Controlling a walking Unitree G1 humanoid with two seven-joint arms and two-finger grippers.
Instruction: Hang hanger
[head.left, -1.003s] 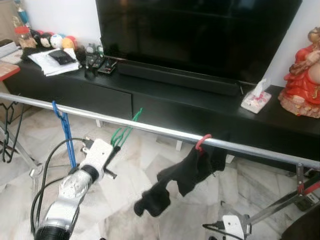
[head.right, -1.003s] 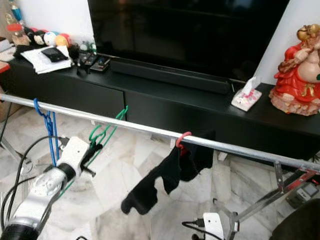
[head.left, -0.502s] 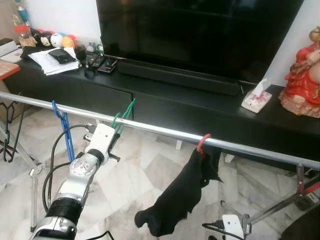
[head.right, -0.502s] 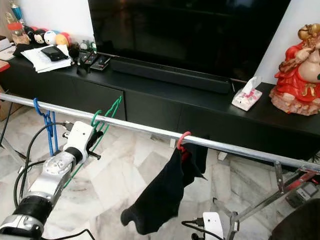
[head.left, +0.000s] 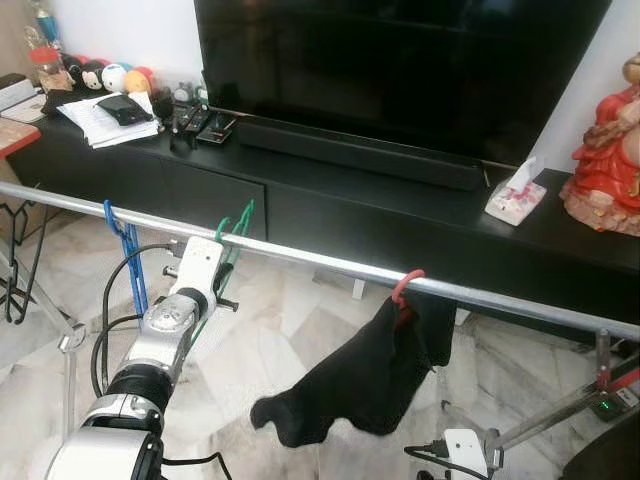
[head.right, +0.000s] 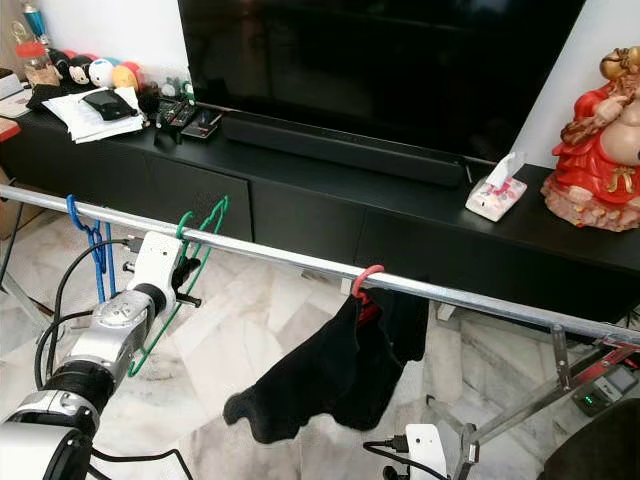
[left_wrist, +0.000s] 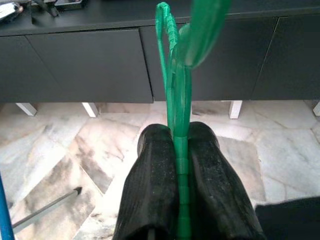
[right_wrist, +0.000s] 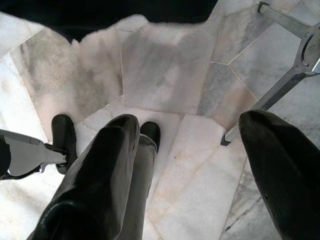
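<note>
A green hanger (head.left: 238, 232) is pinched by my left gripper (head.left: 224, 268), which is shut on its upper part just below the silver rail (head.left: 320, 262). Its hook (head.right: 185, 227) curves over the top of the rail, and one green arm sticks up above it. The left wrist view shows both black fingers (left_wrist: 155, 165) pressed against the green plastic (left_wrist: 177, 100). A blue hanger (head.left: 127, 250) hangs on the rail further left. To the right, a red hanger hook (head.left: 406, 285) carries a black garment (head.left: 360, 380). My right gripper (right_wrist: 190, 122) is open, low over the marble floor.
Behind the rail stands a black TV console (head.left: 330, 190) with a large TV (head.left: 400, 60), a tissue box (head.left: 515, 198) and a red figurine (head.left: 610, 160). The rack's legs (head.left: 560, 405) stand on the floor at the right.
My left gripper has moved the green hanger a little forward, and the hook now sits at the rail. The black garment has swung and spread out.
</note>
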